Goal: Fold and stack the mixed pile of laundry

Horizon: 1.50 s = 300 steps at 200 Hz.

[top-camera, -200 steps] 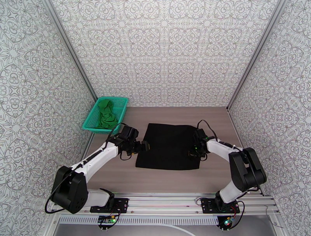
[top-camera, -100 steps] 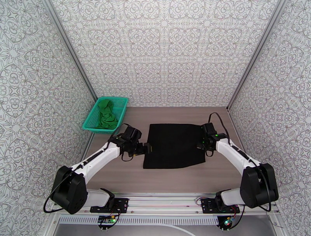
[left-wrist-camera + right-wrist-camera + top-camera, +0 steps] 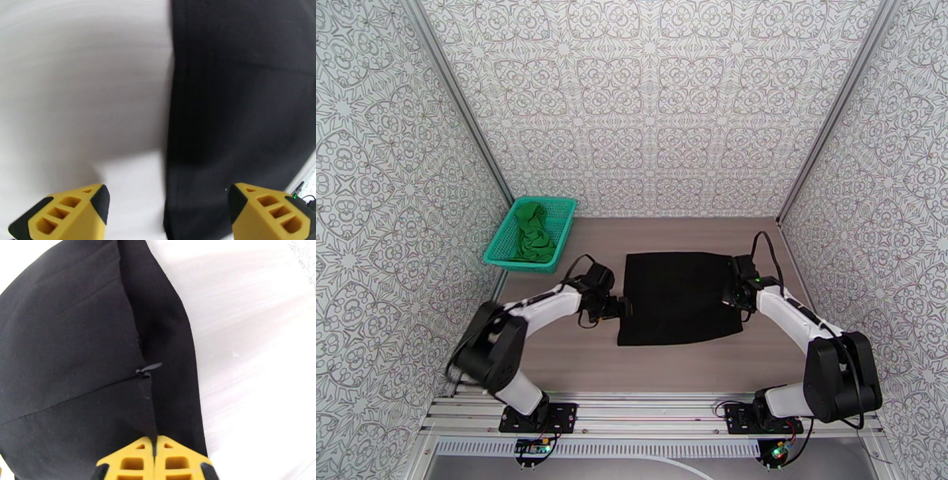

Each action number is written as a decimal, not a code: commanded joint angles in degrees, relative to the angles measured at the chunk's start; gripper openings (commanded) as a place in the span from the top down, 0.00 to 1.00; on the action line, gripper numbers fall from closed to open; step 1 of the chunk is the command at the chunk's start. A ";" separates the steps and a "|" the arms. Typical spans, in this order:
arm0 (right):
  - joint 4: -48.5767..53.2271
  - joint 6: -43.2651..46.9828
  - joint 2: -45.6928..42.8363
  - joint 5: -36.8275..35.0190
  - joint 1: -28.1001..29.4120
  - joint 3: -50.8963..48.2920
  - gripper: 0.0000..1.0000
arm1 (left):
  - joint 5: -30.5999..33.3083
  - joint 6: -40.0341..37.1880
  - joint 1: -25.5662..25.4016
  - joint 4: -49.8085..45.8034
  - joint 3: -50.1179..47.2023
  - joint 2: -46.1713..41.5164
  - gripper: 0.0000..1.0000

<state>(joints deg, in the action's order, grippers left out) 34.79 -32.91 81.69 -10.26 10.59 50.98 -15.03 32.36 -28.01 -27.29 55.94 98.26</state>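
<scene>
Table (image 3: 577,359) under black garment (image 3: 679,296), basket (image 3: 499,233)

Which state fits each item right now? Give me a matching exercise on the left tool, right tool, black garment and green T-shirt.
1 left tool
2 right tool
3 black garment
4 green T-shirt

A bunched in the basket
B shut on the black garment's right edge
C lying on the table
D open at the black garment's left edge

Pairs: 1-D, 2-B, 3-C, 4-A
</scene>
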 commanded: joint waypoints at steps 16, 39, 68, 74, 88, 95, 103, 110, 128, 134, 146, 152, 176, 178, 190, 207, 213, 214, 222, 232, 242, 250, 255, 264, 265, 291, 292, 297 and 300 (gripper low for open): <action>-1.39 -0.76 -0.90 0.15 -0.31 -1.58 1.00 | -2.68 -2.12 -1.41 6.30 5.67 6.21 0.28; -1.65 -0.67 -0.92 0.73 -0.31 -1.71 1.00 | -2.90 -1.95 -1.99 8.29 6.19 8.14 0.49; -1.91 -0.67 -0.87 1.36 -0.31 -1.83 1.00 | -2.39 -1.95 -2.27 9.38 6.77 8.74 0.83; -1.91 -0.59 -0.92 1.42 -0.31 -1.75 1.00 | -1.77 -1.97 -2.30 9.21 6.96 8.43 0.94; -1.83 -0.32 -1.00 1.56 -0.31 -1.67 1.00 | 0.11 -2.11 -2.27 8.64 7.24 6.64 1.00; -1.66 -0.02 -1.09 1.61 -0.31 -1.52 1.00 | 0.44 -2.35 -2.27 7.91 7.62 5.30 1.00; -1.41 0.28 -1.23 1.51 -0.31 -1.29 1.00 | 3.24 -2.84 -2.24 6.51 8.37 3.64 1.00; -1.09 0.61 -1.47 1.56 -0.31 -1.02 1.00 | 4.57 -3.40 -2.24 4.62 9.30 2.34 1.00; -0.14 1.43 -2.00 1.15 -0.31 0.09 1.00 | 7.58 -5.22 -2.30 -0.41 12.78 -1.37 1.00; 0.16 1.69 -2.21 0.80 -0.38 0.51 1.00 | 8.29 -5.95 -2.14 -1.97 14.18 -2.22 1.00; 0.70 2.25 -2.41 -0.12 -0.39 1.54 1.00 | 8.79 -7.31 -1.75 -4.69 17.14 -2.98 1.00; 0.90 2.51 -2.33 -0.56 -0.48 2.10 1.00 | 8.64 -7.99 -1.57 -5.67 18.60 -2.86 1.00; 1.08 3.45 -0.66 -0.99 -1.20 4.50 1.00 | 7.16 -10.60 -0.49 -8.83 24.31 0.92 0.93; 1.01 3.57 -0.41 -1.06 -1.23 4.75 1.00 | 6.97 -10.75 -0.41 -9.01 24.76 1.48 0.93; 0.81 4.11 1.37 -1.08 -1.60 6.27 1.00 | 5.76 -11.88 0.19 -10.05 27.81 5.21 0.90; 0.21 4.81 4.67 -1.16 -2.30 8.64 1.00 | 4.33 -13.25 1.14 -12.84 33.80 12.06 0.58; -0.01 5.10 6.16 -1.17 -2.56 9.74 1.00 | 4.43 -13.61 1.44 -14.18 36.27 14.42 0.32; -0.04 5.12 6.40 -1.21 -2.58 9.83 1.00 | 4.46 -13.67 1.50 -14.41 36.70 14.81 0.26; -0.23 5.46 8.31 -1.42 -2.91 11.24 1.00 | 4.81 -13.87 1.87 -16.00 39.63 17.47 0.01; -0.33 5.83 10.52 -1.43 -3.35 12.82 1.00 | 5.13 -13.90 2.08 -17.65 42.73 19.78 0.01; -0.37 6.09 12.53 -1.14 -3.70 14.46 1.00 | 5.41 -13.69 2.13 -18.65 44.87 20.76 0.01; -0.42 6.19 13.82 -0.78 -3.83 15.38 1.00 | 5.54 -13.44 2.00 -18.78 45.59 20.64 0.01; -0.56 6.26 14.45 -0.58 -3.93 15.85 1.00 | 5.62 -13.30 1.92 -18.77 45.71 20.35 0.01; -0.85 6.23 15.44 -0.26 -3.91 16.40 1.00 | 5.79 -12.93 1.73 -18.90 45.82 19.80 0.01; -0.90 6.25 15.52 -0.23 -3.91 16.46 1.00 | 5.80 -12.89 1.69 -18.96 45.74 19.74 0.01; -1.52 6.27 17.43 0.14 -3.91 17.22 1.00 | 5.47 -12.76 1.10 -20.47 44.36 18.53 0.02; -1.50 6.27 17.48 0.14 -3.91 17.26 1.00 | 5.37 -12.76 1.02 -20.50 44.22 18.45 0.02; -1.65 6.27 17.75 0.11 -3.91 17.31 1.00 | 5.19 -12.76 0.80 -20.48 43.35 17.95 0.05; -1.73 6.25 17.86 0.03 -3.91 17.31 1.00 | 5.12 -12.76 0.70 -20.40 42.63 17.67 0.06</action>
<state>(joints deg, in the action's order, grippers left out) 34.24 -27.27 98.24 -10.26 7.01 66.24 -9.47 20.38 -26.39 -44.77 99.57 119.90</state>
